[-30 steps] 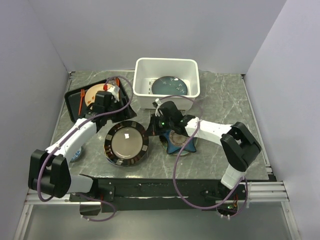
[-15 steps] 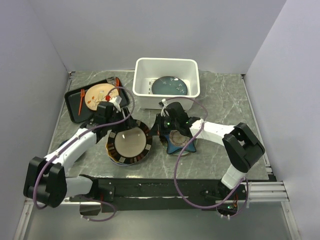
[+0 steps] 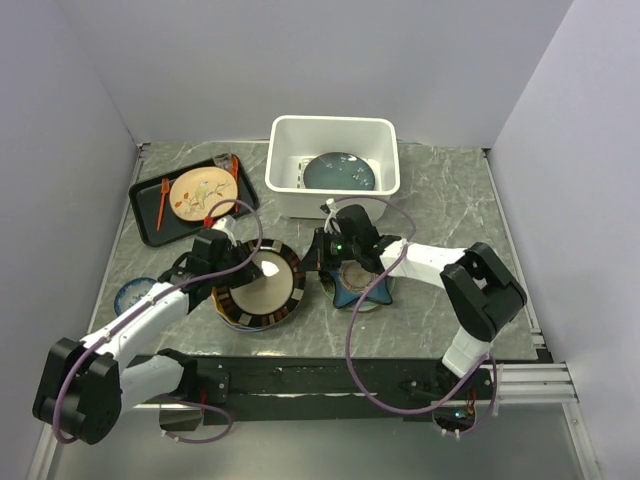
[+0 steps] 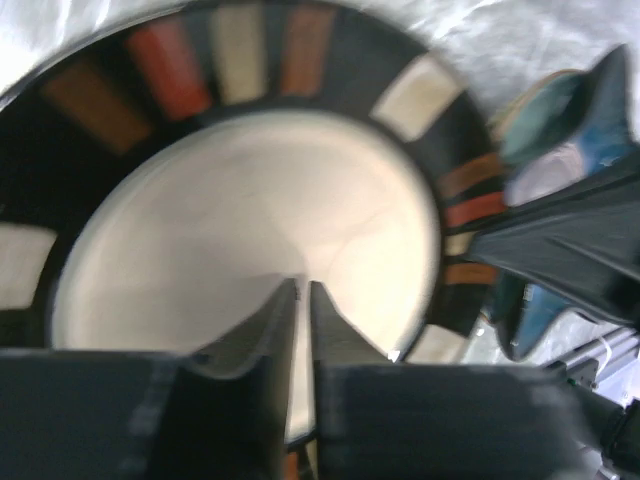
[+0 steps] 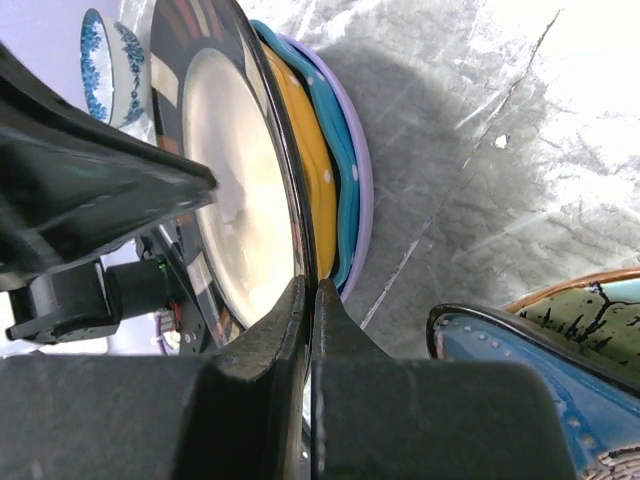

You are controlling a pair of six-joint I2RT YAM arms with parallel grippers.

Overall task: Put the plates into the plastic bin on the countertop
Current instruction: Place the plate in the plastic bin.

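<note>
Pickup of the dark-rimmed beige plate (image 3: pixel 262 290) looks to be the step in hand; a glossy teal plate (image 3: pixel 340 171) lies in the white plastic bin (image 3: pixel 335 121) at the far side of the countertop (image 3: pixel 440 200). The beige plate tops a stack toward the near side, with an orange plate (image 5: pixel 315 170) and a blue dotted plate (image 5: pixel 338 140) beneath it. The left gripper (image 4: pixel 304 290) hangs over its beige centre, fingers drawn almost together with a thin slit between; whether they pinch anything I cannot tell. The right gripper (image 5: pixel 308 288) has its fingers pressed together, tips at the plate's right rim. Next, I judge, one gripper needs a firm pinch on that rim, then a lift clear of the orange plate and a carry to the bin
</note>
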